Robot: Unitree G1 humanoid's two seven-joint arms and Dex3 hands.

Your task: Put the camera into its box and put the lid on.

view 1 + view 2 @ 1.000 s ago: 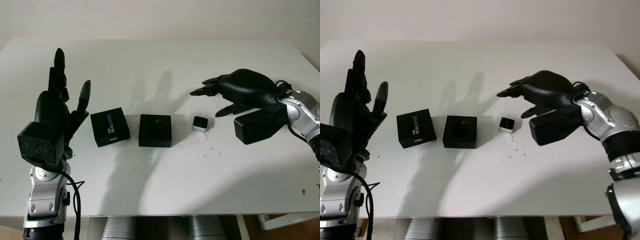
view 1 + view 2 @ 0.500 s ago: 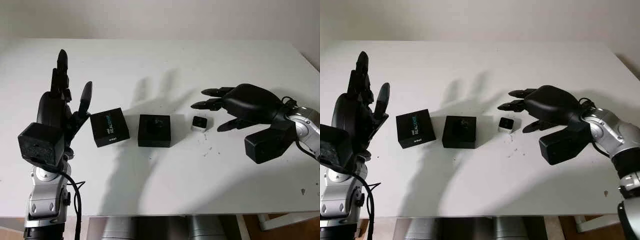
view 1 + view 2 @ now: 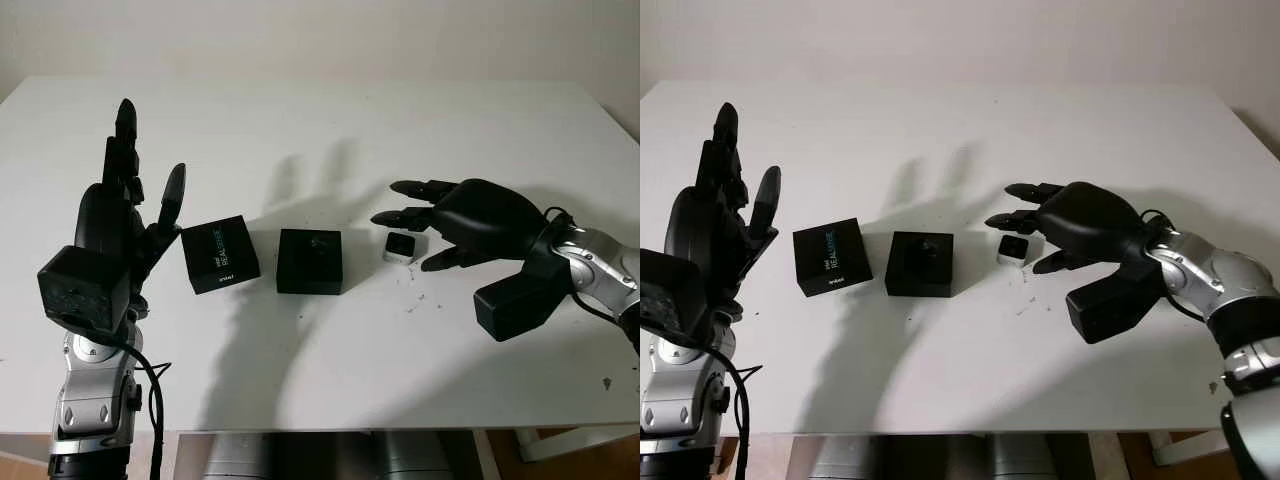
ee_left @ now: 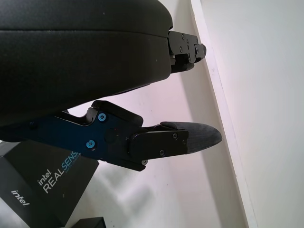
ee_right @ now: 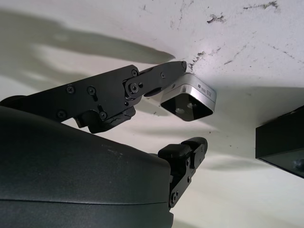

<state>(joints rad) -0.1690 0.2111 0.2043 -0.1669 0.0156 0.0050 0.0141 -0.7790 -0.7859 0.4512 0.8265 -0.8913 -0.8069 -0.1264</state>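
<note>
The right hand [image 3: 440,215] has dropped over the small camera [image 3: 402,246], fingers apart, not yet clamped; grasp looks imminent; left hand [image 3: 125,225] waits open.

The table [image 3: 320,120] is white, with dark specks right of the black open box [image 3: 310,261]. Left of that box, the black lid [image 3: 220,254] carries white and blue lettering. The camera [image 3: 401,246] is silver (its face black).

Bare table [image 3: 330,340] before box [image 3: 310,261]
</note>
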